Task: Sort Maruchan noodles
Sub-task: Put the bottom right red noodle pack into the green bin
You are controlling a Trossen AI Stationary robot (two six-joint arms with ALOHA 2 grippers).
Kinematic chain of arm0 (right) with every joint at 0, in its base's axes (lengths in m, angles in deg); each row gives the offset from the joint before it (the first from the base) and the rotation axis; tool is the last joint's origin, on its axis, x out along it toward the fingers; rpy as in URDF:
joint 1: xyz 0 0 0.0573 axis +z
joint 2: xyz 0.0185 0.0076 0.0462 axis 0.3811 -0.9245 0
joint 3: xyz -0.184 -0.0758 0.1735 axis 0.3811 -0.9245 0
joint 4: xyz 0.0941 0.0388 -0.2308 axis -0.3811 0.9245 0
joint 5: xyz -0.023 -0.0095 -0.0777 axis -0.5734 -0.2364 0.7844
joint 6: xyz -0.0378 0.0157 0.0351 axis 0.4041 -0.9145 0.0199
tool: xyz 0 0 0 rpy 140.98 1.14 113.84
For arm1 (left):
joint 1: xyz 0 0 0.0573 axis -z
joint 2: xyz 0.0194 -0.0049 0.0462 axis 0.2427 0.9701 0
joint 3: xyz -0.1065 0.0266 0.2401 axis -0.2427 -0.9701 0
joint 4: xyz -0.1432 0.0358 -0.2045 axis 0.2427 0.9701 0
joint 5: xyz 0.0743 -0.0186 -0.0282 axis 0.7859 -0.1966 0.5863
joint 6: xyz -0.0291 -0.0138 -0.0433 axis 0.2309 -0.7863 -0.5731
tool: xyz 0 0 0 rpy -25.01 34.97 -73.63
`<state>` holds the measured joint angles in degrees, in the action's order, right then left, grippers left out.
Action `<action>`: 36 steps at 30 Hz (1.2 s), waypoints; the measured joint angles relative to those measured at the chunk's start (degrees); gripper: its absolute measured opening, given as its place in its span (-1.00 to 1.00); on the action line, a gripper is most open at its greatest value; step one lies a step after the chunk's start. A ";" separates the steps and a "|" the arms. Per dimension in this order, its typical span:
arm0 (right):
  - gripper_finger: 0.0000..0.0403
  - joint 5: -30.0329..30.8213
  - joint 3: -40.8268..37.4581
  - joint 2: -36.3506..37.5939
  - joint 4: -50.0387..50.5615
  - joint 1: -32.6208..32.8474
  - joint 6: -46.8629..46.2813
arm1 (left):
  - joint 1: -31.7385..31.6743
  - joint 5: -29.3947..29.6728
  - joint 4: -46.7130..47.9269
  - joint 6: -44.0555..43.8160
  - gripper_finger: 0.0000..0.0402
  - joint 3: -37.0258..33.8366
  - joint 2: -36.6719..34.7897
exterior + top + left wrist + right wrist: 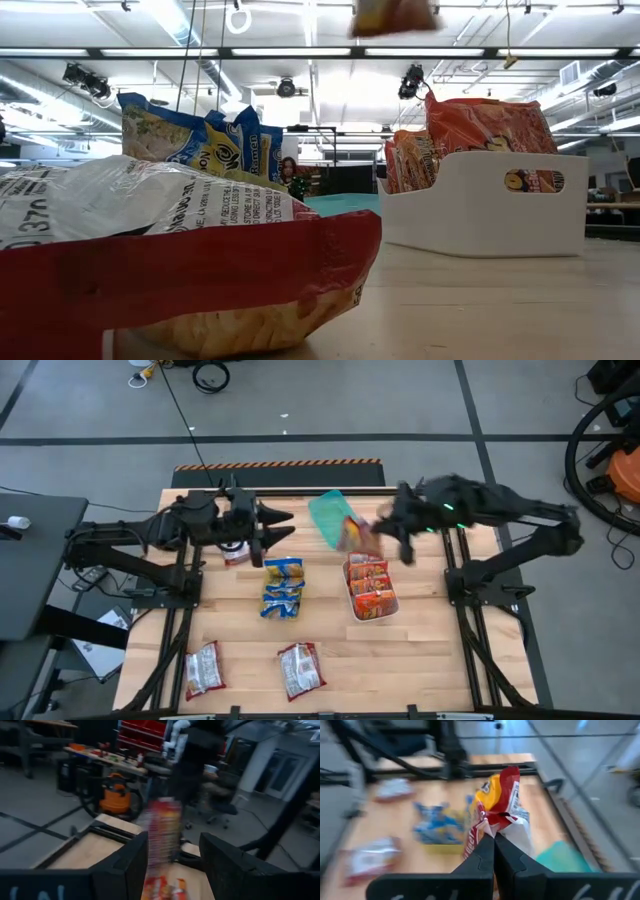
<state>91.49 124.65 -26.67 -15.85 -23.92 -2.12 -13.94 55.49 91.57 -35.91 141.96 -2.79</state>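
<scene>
Right gripper [494,845] clenched on red packet [495,807], being held above table's far edge near white tray [352,600] | left gripper [275,525] open | risk: corner pinch slipping, packet being dropped.

White tray [350,598], teal tray [325,515] on the wooden table [430,640]; orange vacuum [116,799] beyond.

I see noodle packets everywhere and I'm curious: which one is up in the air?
The orange-red packet pinched in the right hand, lifted beside the green tray. All the others lie on the table or sit in trays.
</scene>
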 joint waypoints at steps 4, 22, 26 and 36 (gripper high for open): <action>-0.99 -0.30 0.17 -5.75 -2.63 -8.27 8.76 | 0.74 -1.04 0.32 -0.30 -0.10 -0.07 -0.03; -0.99 -3.82 -0.68 -29.28 -6.23 -25.55 36.31 | 5.12 0.39 13.41 -5.60 -0.10 -0.10 -2.00; -0.99 -5.25 -0.68 -33.07 -6.39 -25.66 39.36 | 3.14 2.14 13.94 -4.39 -0.10 -0.11 -2.54; -0.99 -1.55 -0.72 -33.62 -7.32 -28.76 44.41 | -8.93 3.42 14.33 -1.27 -0.10 -0.09 -3.71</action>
<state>89.94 123.93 -60.29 -23.17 -52.68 42.29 -22.87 58.92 105.90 -37.18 141.87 -6.50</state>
